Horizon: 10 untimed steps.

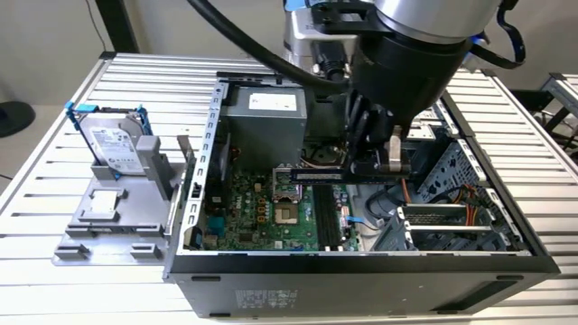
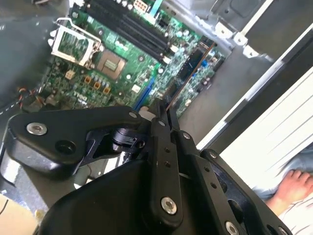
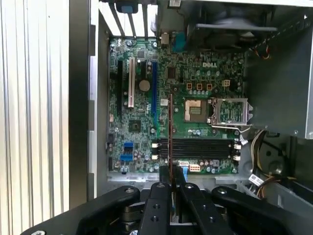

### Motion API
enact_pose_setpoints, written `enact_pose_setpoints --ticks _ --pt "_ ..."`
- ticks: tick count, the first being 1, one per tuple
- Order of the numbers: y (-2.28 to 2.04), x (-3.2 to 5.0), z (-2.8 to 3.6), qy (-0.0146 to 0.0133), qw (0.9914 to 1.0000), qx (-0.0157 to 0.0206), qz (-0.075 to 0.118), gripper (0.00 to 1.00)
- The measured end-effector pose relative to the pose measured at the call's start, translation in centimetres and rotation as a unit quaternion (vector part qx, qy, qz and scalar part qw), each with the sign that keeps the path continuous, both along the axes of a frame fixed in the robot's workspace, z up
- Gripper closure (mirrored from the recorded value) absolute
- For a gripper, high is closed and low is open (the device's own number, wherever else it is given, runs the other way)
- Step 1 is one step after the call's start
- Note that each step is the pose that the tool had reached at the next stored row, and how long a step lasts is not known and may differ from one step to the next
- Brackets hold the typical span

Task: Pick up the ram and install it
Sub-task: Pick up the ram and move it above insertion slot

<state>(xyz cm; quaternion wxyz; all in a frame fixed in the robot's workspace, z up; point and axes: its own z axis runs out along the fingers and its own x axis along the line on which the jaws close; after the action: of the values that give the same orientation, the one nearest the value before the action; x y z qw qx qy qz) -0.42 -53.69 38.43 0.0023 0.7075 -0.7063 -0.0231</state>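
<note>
Exterior view: we see the pincer [image 1: 369, 169] clenched on the ram [image 1: 312, 175], held level above the motherboard [image 1: 248, 220].
Edges: case walls [image 1: 214, 128] ring it; black slots [image 1: 327, 217] lie below.

The arm [image 1: 415, 54] reaches down from above, its fingers [image 3: 157, 200] pinched onto the ram [image 3: 170, 132].
</note>
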Motion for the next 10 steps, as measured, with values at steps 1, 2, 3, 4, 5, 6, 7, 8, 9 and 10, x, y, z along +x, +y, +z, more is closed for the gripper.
enact_pose_setpoints --ticks 1,2,3,4,5,6,7,8,9,10 --pt "0.00 0.42 0.00 0.0000 1.00000 0.0000 0.000 1.00" --pt "0.00 0.82 0.00 0.0000 1.00000 0.0000 0.000 1.00" --pt "0.01 1.24 0.00 0.0000 1.00000 0.0000 0.000 1.00" --pt "0.00 1.65 0.01 0.0000 1.00000 -0.0001 0.000 1.00" --pt "0.00 2.02 0.01 0.0000 1.00000 -0.0001 0.000 1.00" --pt "0.00 2.35 0.00 0.0000 1.00000 0.0000 0.000 1.00" --pt "0.00 2.63 0.01 0.0000 1.00000 -0.0001 0.000 1.00" --pt "0.01 2.75 0.00 0.0000 1.00000 0.0000 0.000 1.00" --pt "0.01 2.75 0.00 0.0000 1.00000 0.0000 0.000 1.00" --pt "0.00 2.76 0.00 0.0000 1.00000 0.0000 0.000 1.00"
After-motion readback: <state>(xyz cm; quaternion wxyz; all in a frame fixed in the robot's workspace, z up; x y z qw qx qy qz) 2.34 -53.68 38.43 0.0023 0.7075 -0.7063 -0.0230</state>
